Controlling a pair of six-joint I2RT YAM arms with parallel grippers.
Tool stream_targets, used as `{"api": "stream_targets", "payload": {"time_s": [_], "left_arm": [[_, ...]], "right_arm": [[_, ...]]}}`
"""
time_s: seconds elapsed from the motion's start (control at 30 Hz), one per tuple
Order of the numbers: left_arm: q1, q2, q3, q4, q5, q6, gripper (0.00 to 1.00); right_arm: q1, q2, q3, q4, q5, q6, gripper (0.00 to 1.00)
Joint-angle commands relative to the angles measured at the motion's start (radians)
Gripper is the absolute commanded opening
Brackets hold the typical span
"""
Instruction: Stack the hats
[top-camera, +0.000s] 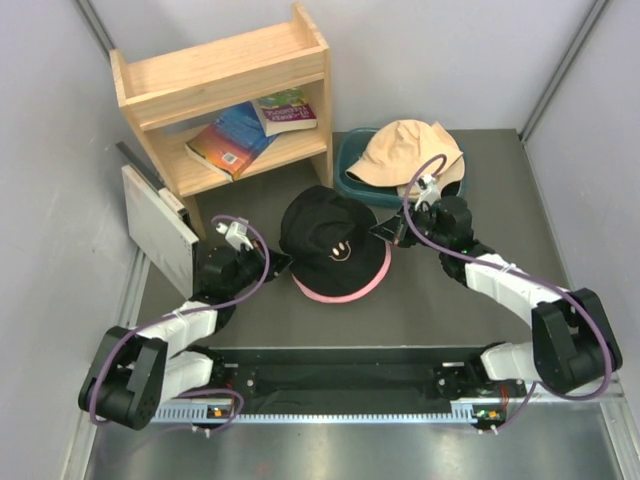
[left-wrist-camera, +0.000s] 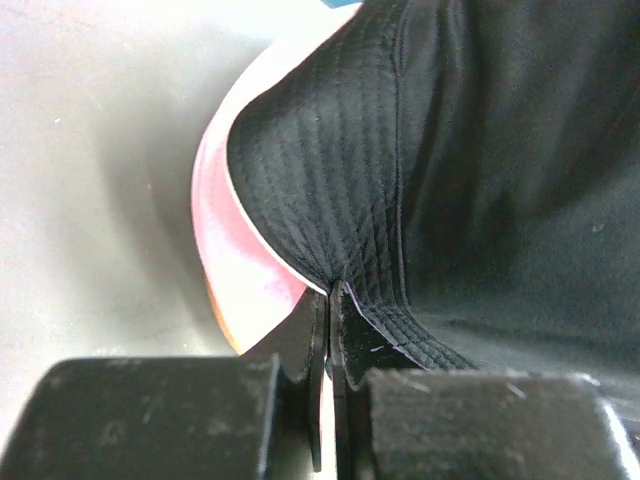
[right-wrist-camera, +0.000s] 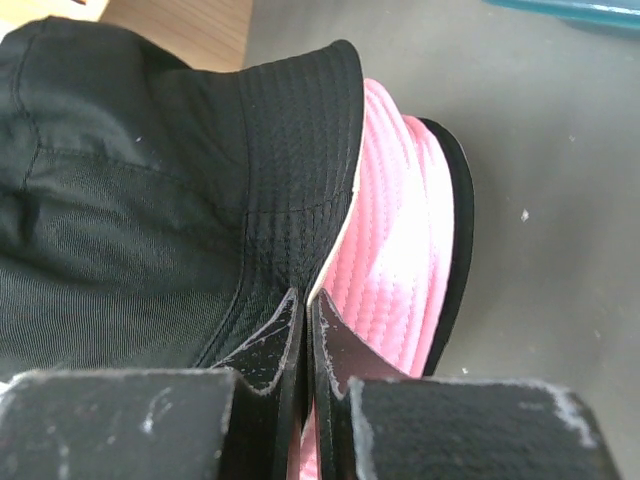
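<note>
Grip on my left: I am clamping my left gripper (left-wrist-camera: 328, 300) shut on the brim of the black hat (left-wrist-camera: 480, 180), squeezing the fabric thin between the jaws.
Grip on my right: I am pinching the opposite side of that brim with my right gripper (right-wrist-camera: 305, 300), with the jaws closed on the cloth.
Reason for two holds: the hat is floppy, so I am judging that holding it at both sides is keeping the brim spread and the crown open enough to settle over what is lying below.
Black hat: it is sitting between my two arms, crown up, with its smiley mark facing me.
Pink hat (top-camera: 345, 292): it is lying directly underneath the black one, with its brim peeking out along the near edge and beside both grips.
Progress: I am reckoning these two are stacked once I let go.
Tan hat (top-camera: 405, 155): it is resting farther off on the teal tub (top-camera: 345, 178), apart from the pile and not yet stacked.
Far corner: the wooden shelf (top-camera: 225, 75) holding books (top-camera: 240, 135) is standing well clear of my work.
</note>
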Motion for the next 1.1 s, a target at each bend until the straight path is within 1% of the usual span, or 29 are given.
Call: {"api": "stream_targets", "payload": {"time_s": [0.0, 0.1, 0.17, 0.3, 0.33, 0.4, 0.5, 0.53, 0.57, 0.6, 0.63, 0.67, 0.7, 0.73, 0.77, 0.8, 0.83, 0.87, 0.9, 0.97, 1.0, 1.07], "left_arm": [[0.004, 0.012, 0.002, -0.130, -0.056, 0.055, 0.00], [0.004, 0.034, 0.065, -0.169, -0.066, 0.102, 0.00], [0.004, 0.063, 0.139, -0.183, -0.064, 0.129, 0.00], [0.004, 0.178, 0.277, -0.193, -0.070, 0.201, 0.00], [0.004, 0.198, 0.333, -0.193, -0.076, 0.210, 0.00], [0.004, 0.265, 0.390, -0.199, -0.075, 0.224, 0.00], [0.004, 0.342, 0.514, -0.192, -0.049, 0.219, 0.00], [0.004, 0.357, 0.536, -0.192, -0.043, 0.218, 0.00], [0.005, 0.383, 0.554, -0.196, -0.040, 0.215, 0.04], [0.005, 0.390, 0.588, -0.204, -0.040, 0.212, 0.24], [0.007, 0.393, 0.600, -0.224, -0.038, 0.213, 0.37], [0.010, 0.385, 0.611, -0.235, -0.041, 0.213, 0.47], [0.013, 0.379, 0.622, -0.245, -0.047, 0.216, 0.54], [0.014, 0.367, 0.624, -0.270, -0.069, 0.221, 0.66], [0.020, 0.339, 0.625, -0.287, -0.083, 0.225, 0.69], [0.024, 0.321, 0.625, -0.305, -0.098, 0.237, 0.72], [0.028, 0.302, 0.622, -0.342, -0.133, 0.244, 0.77], [0.036, 0.261, 0.619, -0.360, -0.155, 0.250, 0.80], [0.039, 0.240, 0.610, -0.380, -0.176, 0.265, 0.81], [0.043, 0.175, 0.601, -0.446, -0.251, 0.277, 0.84], [0.043, 0.151, 0.585, -0.468, -0.277, 0.282, 0.84], [0.043, 0.074, 0.558, -0.482, -0.293, 0.274, 0.85]], "right_arm": [[-0.026, -0.074, -0.058, -0.118, 0.079, -0.067, 0.00], [0.011, -0.131, -0.087, -0.144, 0.083, -0.064, 0.00], [0.040, -0.165, -0.110, -0.141, 0.097, -0.044, 0.00], [0.147, -0.201, -0.147, -0.106, 0.116, 0.020, 0.00], [0.168, -0.221, -0.165, -0.075, 0.120, 0.039, 0.00], [0.221, -0.238, -0.173, -0.057, 0.137, 0.080, 0.00], [0.257, -0.273, -0.172, -0.064, 0.139, 0.099, 0.00], [0.257, -0.296, -0.175, -0.070, 0.133, 0.103, 0.02], [0.257, -0.313, -0.175, -0.093, 0.123, 0.107, 0.15], [0.249, -0.351, -0.170, -0.118, 0.135, 0.099, 0.22], [0.241, -0.373, -0.165, -0.145, 0.148, 0.085, 0.30], [0.226, -0.394, -0.161, -0.171, 0.151, 0.065, 0.42], [0.184, -0.436, -0.153, -0.222, 0.145, 0.055, 0.46], [0.154, -0.456, -0.150, -0.242, 0.136, 0.047, 0.49], [0.122, -0.477, -0.146, -0.267, 0.108, 0.024, 0.54], [0.064, -0.503, -0.136, -0.299, 0.094, 0.012, 0.55], [0.033, -0.516, -0.133, -0.308, 0.079, -0.013, 0.57], [0.005, -0.522, -0.133, -0.307, 0.036, -0.022, 0.58], [-0.042, -0.522, -0.136, -0.285, 0.012, -0.031, 0.59], [-0.076, -0.508, -0.144, -0.240, -0.054, -0.032, 0.61], [-0.096, -0.481, -0.161, -0.198, -0.077, -0.025, 0.62], [-0.105, -0.450, -0.181, -0.060, -0.123, 0.010, 0.65]]}}
